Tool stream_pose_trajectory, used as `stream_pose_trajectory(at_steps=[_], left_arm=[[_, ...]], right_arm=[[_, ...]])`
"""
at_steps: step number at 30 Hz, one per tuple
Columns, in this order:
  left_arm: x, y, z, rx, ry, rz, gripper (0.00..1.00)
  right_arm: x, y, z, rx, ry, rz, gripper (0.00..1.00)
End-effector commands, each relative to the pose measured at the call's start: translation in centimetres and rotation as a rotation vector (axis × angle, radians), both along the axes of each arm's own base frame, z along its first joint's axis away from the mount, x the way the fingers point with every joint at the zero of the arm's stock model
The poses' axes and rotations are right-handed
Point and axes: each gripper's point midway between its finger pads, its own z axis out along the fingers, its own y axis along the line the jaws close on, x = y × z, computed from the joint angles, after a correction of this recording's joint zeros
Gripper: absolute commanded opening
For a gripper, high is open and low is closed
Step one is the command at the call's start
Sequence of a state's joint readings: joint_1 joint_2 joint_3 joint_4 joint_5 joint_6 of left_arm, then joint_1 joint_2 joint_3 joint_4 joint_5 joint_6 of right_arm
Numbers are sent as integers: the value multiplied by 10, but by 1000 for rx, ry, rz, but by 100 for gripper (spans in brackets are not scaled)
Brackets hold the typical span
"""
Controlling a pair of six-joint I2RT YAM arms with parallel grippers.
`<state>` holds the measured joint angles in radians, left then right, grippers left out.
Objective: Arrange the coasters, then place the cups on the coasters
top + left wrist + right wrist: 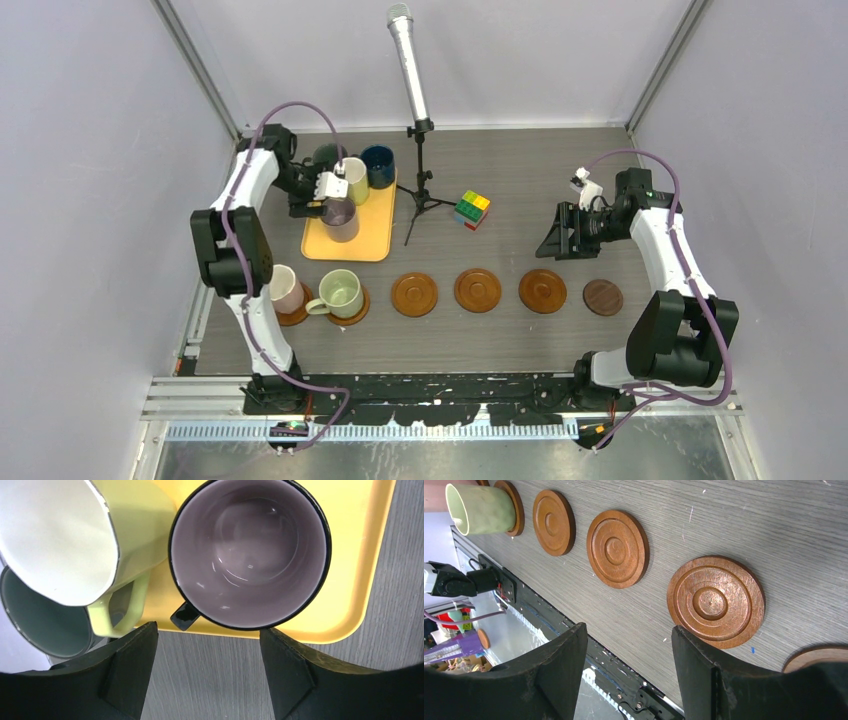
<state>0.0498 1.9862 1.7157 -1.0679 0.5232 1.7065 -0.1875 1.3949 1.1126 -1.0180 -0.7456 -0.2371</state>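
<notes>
Coasters (478,290) in a row on grey wood-grain table (520,180), lilac walls (90,150)

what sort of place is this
Probably a robotics lab test cell, not a home: a left arm and right arm mounted at the near edge of a table, plain walls enclosing it, and a microphone on a stand.

A mug (250,555) is set on the tray (350,580) just ahead of the left gripper (207,630), with its handle turned back toward the gap between the fingers. To its left stands a second mug (50,535), by which a third mug (40,620) is partly covered. Ahead of the right gripper (629,627) a row is laid: the nearest coaster (715,601) just beyond the right finger, two coasters (617,548) further left, and an end coaster (511,507) topped by a fourth mug (481,509).
</notes>
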Motion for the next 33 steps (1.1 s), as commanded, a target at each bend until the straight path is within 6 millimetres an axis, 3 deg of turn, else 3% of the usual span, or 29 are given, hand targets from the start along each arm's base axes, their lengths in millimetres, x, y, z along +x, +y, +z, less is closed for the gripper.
stream_pose_trajectory(at_steps=[1,7,14,17,23,33], left_arm=[[2,-6,-4,26,-1,-52,75],[-23,-7,-4,27,83,-61,68],[-48,-13,8,-28,101,34,48],[-58,-14,6,-40,123,74,51],[-51,-12,-8,-67,136,223,57],[-55,-14,-25,-95,162,287,54]], right_arm=[[2,0,2,9,-17,8,67],[1,0,3,8,-19,8,67],[1,2,6,17,-28,10,67],[1,2,8,20,-33,13,67],[0,3,10,21,-40,15,67],[0,2,9,19,-37,13,67]])
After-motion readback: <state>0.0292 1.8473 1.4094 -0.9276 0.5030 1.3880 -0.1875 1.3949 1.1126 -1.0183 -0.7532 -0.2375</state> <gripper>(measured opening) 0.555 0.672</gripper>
